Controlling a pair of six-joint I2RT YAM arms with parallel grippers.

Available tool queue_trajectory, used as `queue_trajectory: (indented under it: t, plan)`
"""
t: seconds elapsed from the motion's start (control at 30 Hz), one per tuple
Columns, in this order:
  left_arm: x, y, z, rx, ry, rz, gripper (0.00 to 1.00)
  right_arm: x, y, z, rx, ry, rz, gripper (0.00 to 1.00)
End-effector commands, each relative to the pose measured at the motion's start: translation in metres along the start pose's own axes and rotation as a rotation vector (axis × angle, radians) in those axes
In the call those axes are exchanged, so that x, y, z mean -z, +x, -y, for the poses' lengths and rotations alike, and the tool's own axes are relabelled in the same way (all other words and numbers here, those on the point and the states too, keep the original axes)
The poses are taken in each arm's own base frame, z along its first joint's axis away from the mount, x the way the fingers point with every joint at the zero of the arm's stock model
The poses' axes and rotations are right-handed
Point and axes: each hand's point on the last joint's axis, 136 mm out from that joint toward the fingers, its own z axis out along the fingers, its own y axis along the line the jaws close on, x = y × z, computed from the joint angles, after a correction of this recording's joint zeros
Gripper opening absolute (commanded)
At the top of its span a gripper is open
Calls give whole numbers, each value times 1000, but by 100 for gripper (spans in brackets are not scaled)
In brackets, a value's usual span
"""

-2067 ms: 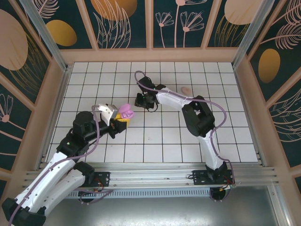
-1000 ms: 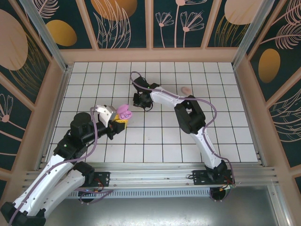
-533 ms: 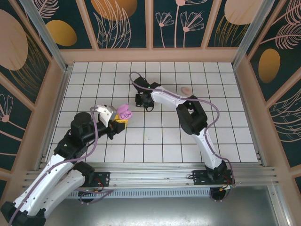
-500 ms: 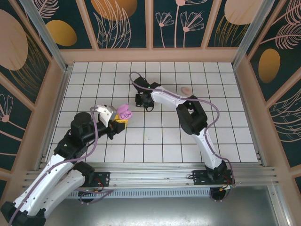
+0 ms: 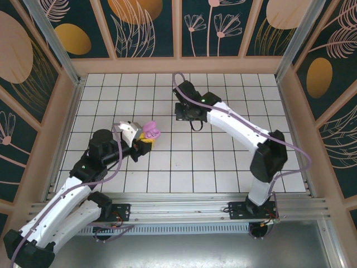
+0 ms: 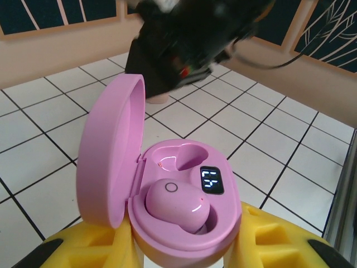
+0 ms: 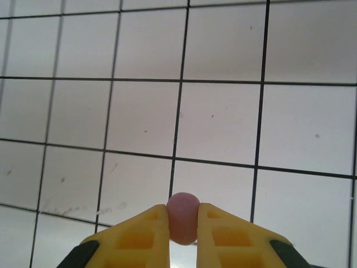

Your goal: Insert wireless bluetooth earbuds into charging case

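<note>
My left gripper [image 6: 184, 252] is shut on the pink charging case [image 6: 223, 223], which stands upright between its yellow fingers with the lid [image 6: 109, 151] swung open to the left. One pink earbud [image 6: 177, 204] lies in the near socket, and the far socket [image 6: 181, 156] is empty beside a lit display [image 6: 211, 180]. In the top view the case [image 5: 150, 130] is left of centre. My right gripper [image 7: 183, 220] is shut on a second small pink earbud [image 7: 183, 211] above the tiles. It hangs [image 5: 183, 113] to the right of the case and beyond it.
White tiled floor [image 5: 184, 162] is walled by a wooden frame [image 5: 178, 65] and metal posts. The right arm's forearm [image 5: 234, 125] crosses the back right of the floor, and its dark wrist shows blurred [image 6: 178, 39] just behind the case.
The right gripper has pulled away from beside the case, rightward and toward the back, and its elbow has swung out to the right. The left gripper and case shifted slightly right.
</note>
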Motion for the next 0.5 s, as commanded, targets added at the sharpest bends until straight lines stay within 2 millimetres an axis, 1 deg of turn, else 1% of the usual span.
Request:
queue_trajectory:
  t: [0.0,0.13,0.23,0.37,0.47]
  plan:
    - [-8,-1,4,-22,37,17,0,36,12,-4,123,2,21,14]
    - [-14,-4,2,-39,46,9,0,75,15,-24,207,-42,75,14]
    - [-20,-7,3,-42,64,6,0,96,17,-39,239,-82,103,14]
    - [-24,-10,2,-47,65,-2,0,111,22,-55,275,-119,123,14]
    - [-24,-13,3,-50,70,7,0,112,29,-64,306,-131,124,14]
